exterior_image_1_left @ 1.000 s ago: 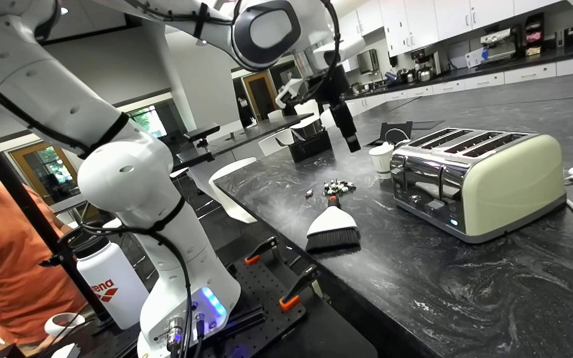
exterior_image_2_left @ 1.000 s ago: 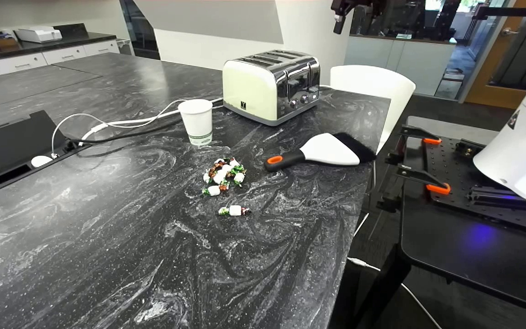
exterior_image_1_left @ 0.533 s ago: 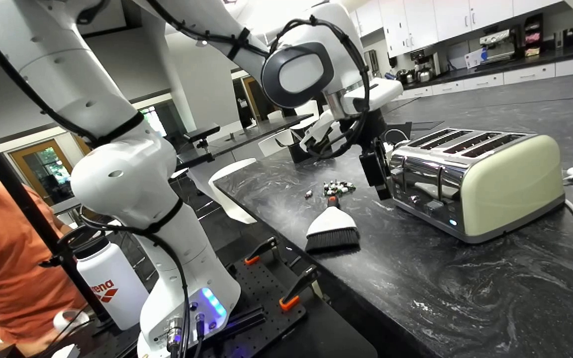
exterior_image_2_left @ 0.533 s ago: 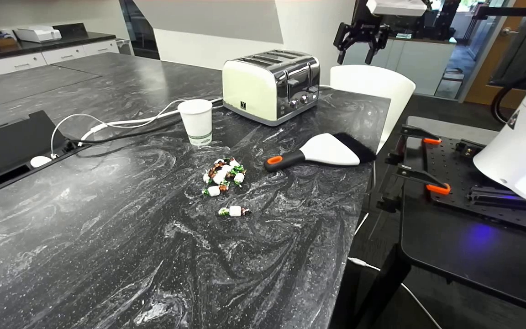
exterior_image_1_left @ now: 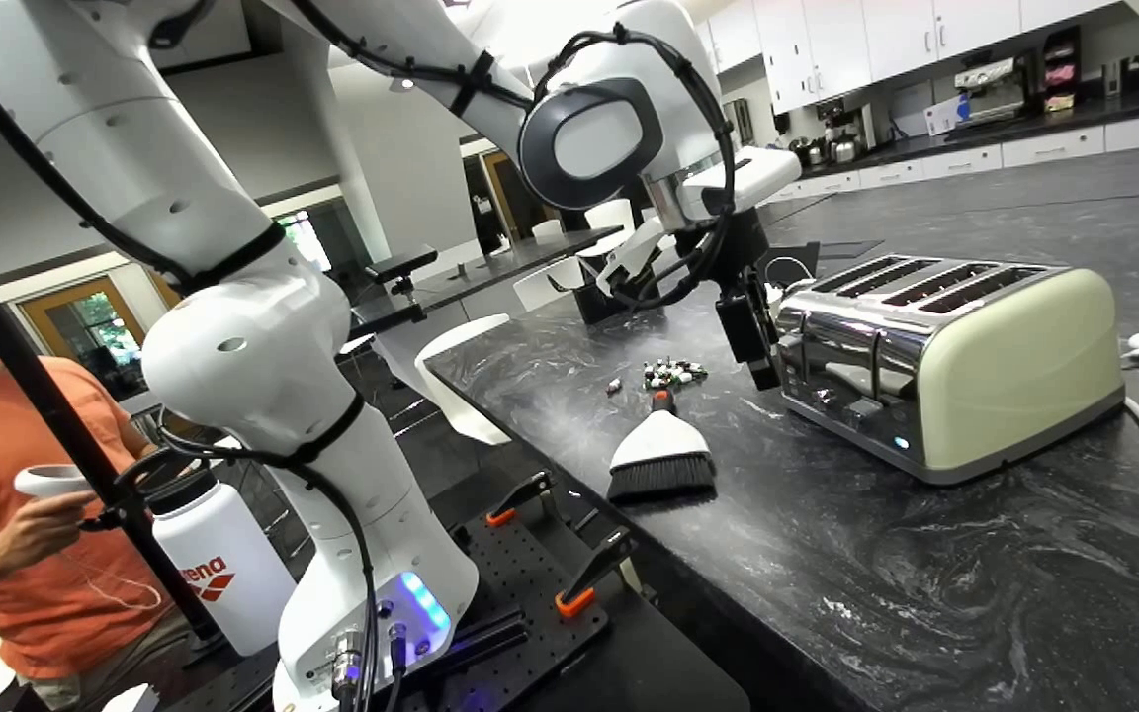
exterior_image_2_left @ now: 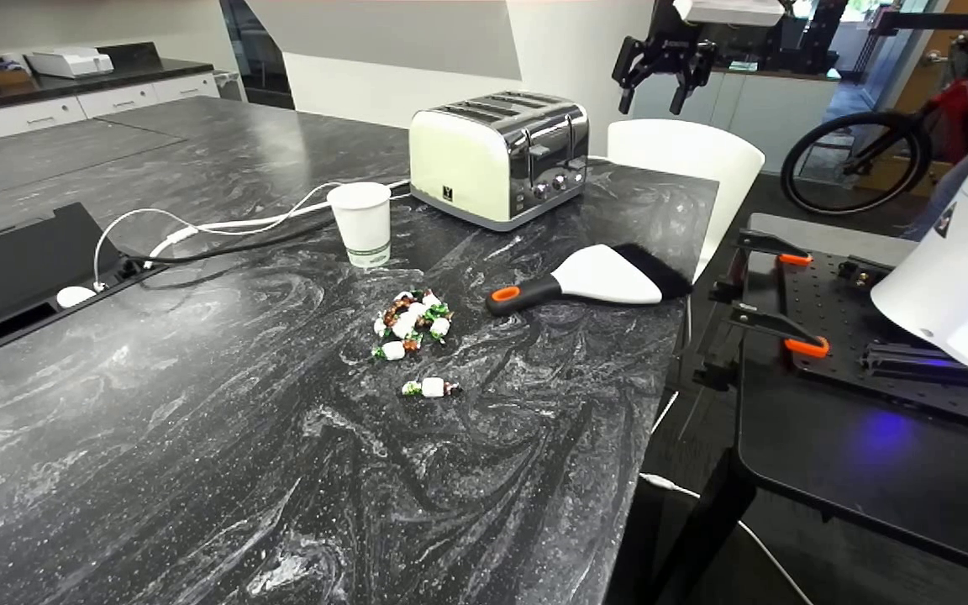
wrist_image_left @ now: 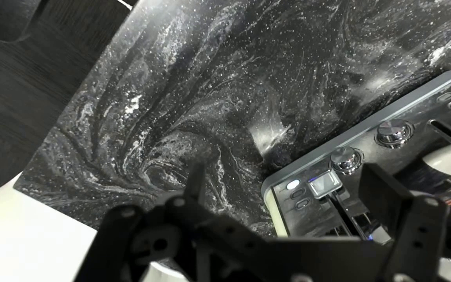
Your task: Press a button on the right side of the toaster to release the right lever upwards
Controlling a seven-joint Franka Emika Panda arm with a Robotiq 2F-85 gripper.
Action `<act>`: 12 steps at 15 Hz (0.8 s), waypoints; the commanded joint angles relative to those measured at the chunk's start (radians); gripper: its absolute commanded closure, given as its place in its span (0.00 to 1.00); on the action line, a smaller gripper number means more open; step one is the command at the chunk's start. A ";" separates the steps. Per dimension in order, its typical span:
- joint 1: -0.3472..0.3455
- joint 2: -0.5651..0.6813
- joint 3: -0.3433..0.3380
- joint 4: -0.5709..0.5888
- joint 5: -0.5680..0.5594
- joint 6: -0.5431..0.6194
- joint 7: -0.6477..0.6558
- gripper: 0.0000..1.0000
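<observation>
The wide toaster (exterior_image_1_left: 1024,376) with cream-green body and chrome top stands on the dark counter; it also shows in an exterior view (exterior_image_2_left: 460,164). In the wrist view its chrome end panel (wrist_image_left: 303,221) faces me. A square lever (wrist_image_left: 324,184) sits low on its slot, near a round knob (wrist_image_left: 345,158). Beside it are a lit white button (wrist_image_left: 293,184) and two unlit buttons (wrist_image_left: 302,203) near the panel's edge. My gripper (wrist_image_left: 284,170) is open, fingers wide apart with nothing held. In both exterior views the gripper (exterior_image_2_left: 651,109) hangs before the control panel, apart from it.
A white brush (exterior_image_1_left: 663,450) lies on the counter near its edge (exterior_image_1_left: 668,554). Several wrapped candies (exterior_image_2_left: 412,318) and a paper cup (exterior_image_2_left: 362,220) stand beyond it. A white chair (exterior_image_2_left: 677,155) is behind the toaster. A person (exterior_image_1_left: 26,425) stands behind the arm.
Over the last second the arm came down and closer to the toaster's control panel; it has barely moved in the last half second. The person has raised a white hand-held thing.
</observation>
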 commanded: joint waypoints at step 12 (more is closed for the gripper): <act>0.037 0.358 -0.003 0.064 0.281 0.392 -0.009 1.00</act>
